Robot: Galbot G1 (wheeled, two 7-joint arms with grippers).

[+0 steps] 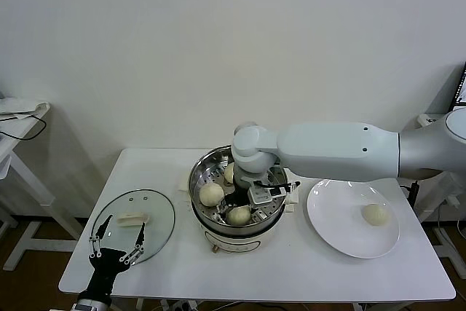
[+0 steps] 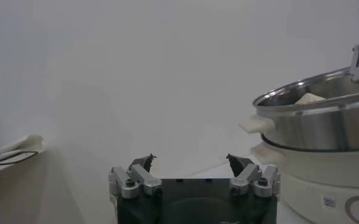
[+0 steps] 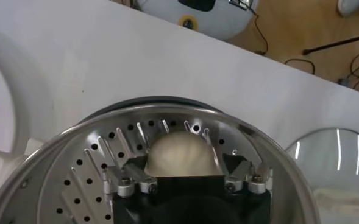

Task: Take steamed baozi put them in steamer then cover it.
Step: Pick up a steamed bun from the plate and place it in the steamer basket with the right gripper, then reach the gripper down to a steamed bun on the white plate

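On the white table (image 1: 291,267), the left gripper (image 1: 116,247) waits at the near edge with its fingers spread and nothing between them, up in the air near the cover (image 1: 133,225), the clear glass lid lying flat with its cream handle up. At centre stands the steamer (image 1: 207,167), its perforated tray holding three steamed baozi (image 1: 212,194): one at the left of the tray, one near the back rim partly hidden by the arm, and one at the front. Over that front bun hangs the right gripper (image 1: 246,205), reaching in from the robot's right; its wrist view shows the fingers parted wide on either side of the bun (image 3: 179,155), which sits on the tray with the fingertips apparently clear of it, so the placing of this bun looks finished. To do the step well, the right gripper should rise straight up with fingers kept apart until it is clear of the steel rim, so that neither the soft dough nor its neighbours get dragged or dented. Farther right, on the white plate (image 1: 331,231), the fourth bun (image 1: 375,213) lies alone and is judged the next to fetch; it calls for a gentle pinch across its widest part, light enough not to crush it, and a free spot toward the right side of the tray. Only then should the lid go on, lifted by its handle and set level on the rim.
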